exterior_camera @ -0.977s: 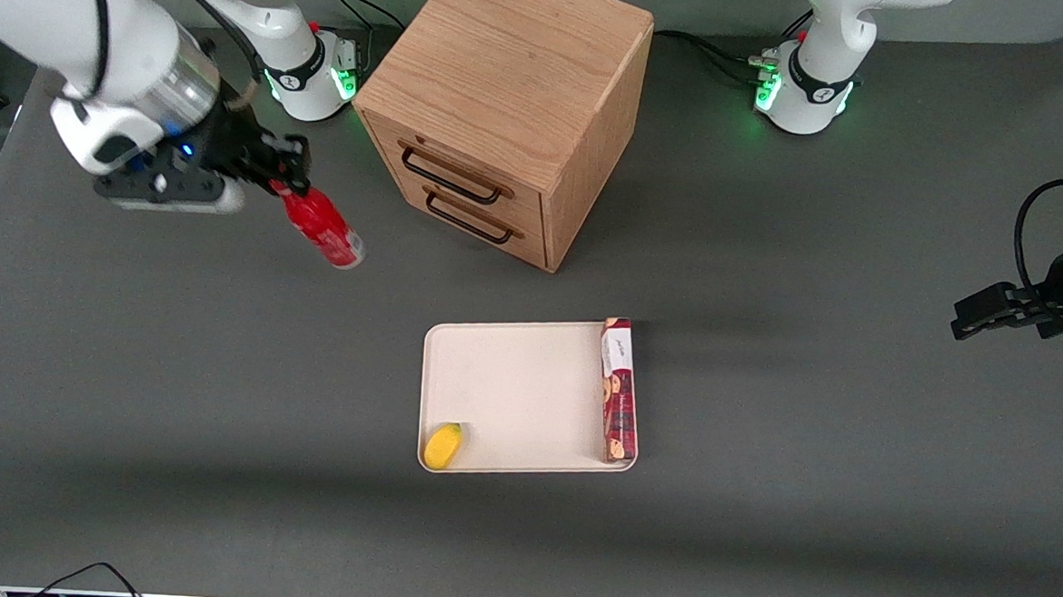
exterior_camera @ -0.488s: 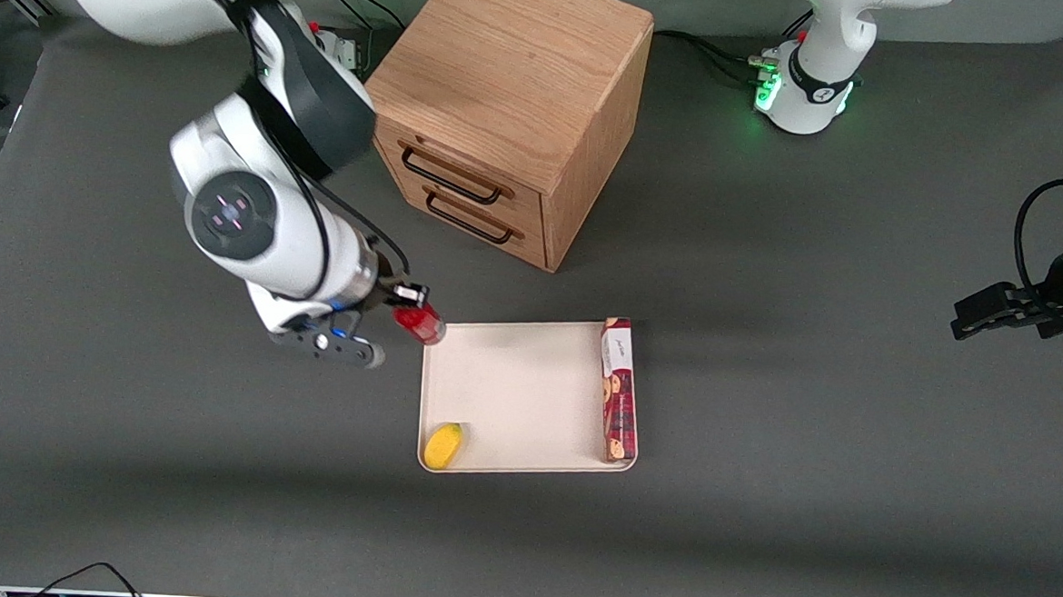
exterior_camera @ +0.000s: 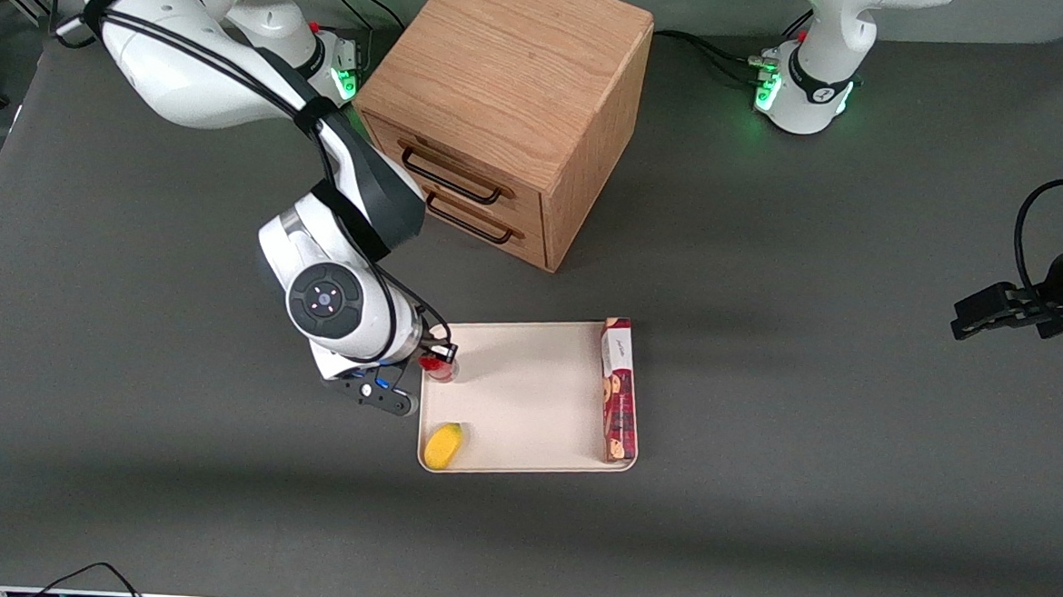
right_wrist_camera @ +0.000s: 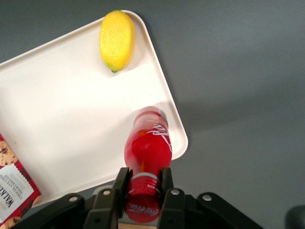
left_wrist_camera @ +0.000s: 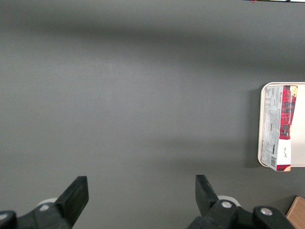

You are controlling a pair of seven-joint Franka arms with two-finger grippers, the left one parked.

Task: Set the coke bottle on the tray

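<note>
Front view: gripper (exterior_camera: 438, 359) over the tray (exterior_camera: 529, 353) at its working-arm edge, clamped on the coke bottle (exterior_camera: 440, 368). Bottle upright, base low above the tray floor; contact unclear. Yellow fruit (exterior_camera: 443, 445) at the bottle's 6 o'clock, in the tray corner nearest the camera. Biscuit box (exterior_camera: 619, 389) at 3 o'clock, along the tray's parked-arm edge. Wooden drawer cabinet (exterior_camera: 505, 106) at 12 o'clock.

Right wrist view: fingers (right_wrist_camera: 121, 185) pinch the bottle (right_wrist_camera: 147, 145) at its neck, red cap (right_wrist_camera: 142, 205) between them. Fruit (right_wrist_camera: 116, 40) apart from the bottle.

Left wrist view: tray edge (left_wrist_camera: 261, 125), box and a corner of the cabinet only.
</note>
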